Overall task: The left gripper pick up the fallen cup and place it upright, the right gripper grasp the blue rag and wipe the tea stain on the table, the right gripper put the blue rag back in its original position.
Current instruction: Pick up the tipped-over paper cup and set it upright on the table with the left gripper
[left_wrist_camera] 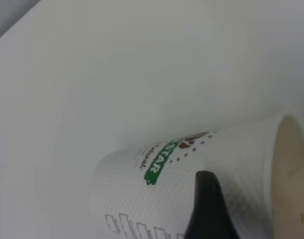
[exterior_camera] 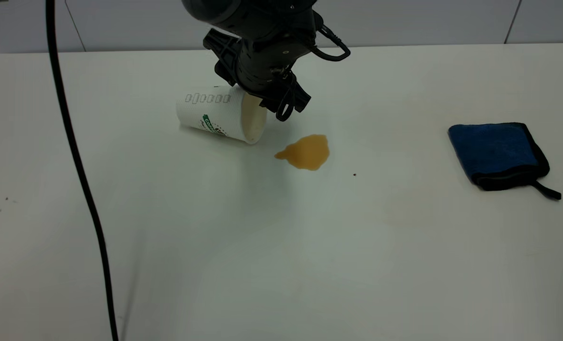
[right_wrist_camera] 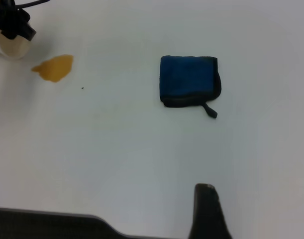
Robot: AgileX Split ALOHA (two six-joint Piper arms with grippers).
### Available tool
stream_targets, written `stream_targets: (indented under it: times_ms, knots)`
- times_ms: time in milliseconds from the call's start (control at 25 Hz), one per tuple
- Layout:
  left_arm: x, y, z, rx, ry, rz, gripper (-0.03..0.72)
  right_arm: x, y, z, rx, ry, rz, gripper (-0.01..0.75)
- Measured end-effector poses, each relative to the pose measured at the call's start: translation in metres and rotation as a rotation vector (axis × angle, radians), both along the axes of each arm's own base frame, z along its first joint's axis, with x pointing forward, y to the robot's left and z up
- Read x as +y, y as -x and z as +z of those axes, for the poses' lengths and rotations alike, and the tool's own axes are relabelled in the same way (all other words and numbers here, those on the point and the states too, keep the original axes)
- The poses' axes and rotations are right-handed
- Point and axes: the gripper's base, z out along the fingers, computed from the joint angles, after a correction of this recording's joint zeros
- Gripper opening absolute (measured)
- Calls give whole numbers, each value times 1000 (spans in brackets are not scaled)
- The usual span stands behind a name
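**White tabletop, cup down, spill beside it**

A broad white table (exterior_camera: 281, 246) with rounded corners fills the scene, pale wall panels behind it. The left gripper (exterior_camera: 262, 102) hangs over the far middle of the table, right at the mouth end of the cup (exterior_camera: 217, 115). In the left wrist view one black finger (left_wrist_camera: 207, 209) lies against the dimpled wall near the rim; the jaws are apart, not clamped on the cup.

The cup lies on its side, long axis running roughly left to right across the table, cream-coloured mouth turned toward the tea stain (exterior_camera: 306, 152) and base pointing toward the table's left side. The green banner logo faces the front. The amber puddle sits just beside the mouth, apart from the rim, with a tiny dark speck (exterior_camera: 355, 174) farther right.

The blue rag (exterior_camera: 497, 154), folded and black-edged, rests well apart at the table's right. The right gripper (right_wrist_camera: 207, 211) is above the table near it, only one black fingertip showing, so its spread cannot be told. A black cable (exterior_camera: 80, 180) hangs down at left.
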Motion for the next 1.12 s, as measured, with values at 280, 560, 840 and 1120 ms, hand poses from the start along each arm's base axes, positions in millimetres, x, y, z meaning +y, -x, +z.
stream_targets:
  times_ms: [280, 560, 840, 1120]
  knots:
    - [4, -1, -13, -27, -22, 30, 549, 0, 0, 0, 0, 0, 0, 545]
    - [16, -5, -19, -34, -74, 78, 531, 0, 0, 0, 0, 0, 0, 545]
    - [20, -7, -18, -72, -92, 123, 277, 0, 0, 0, 0, 0, 0, 545]
    - [25, -9, 0, -96, -162, 126, 45, 0, 0, 0, 0, 0, 0, 545]
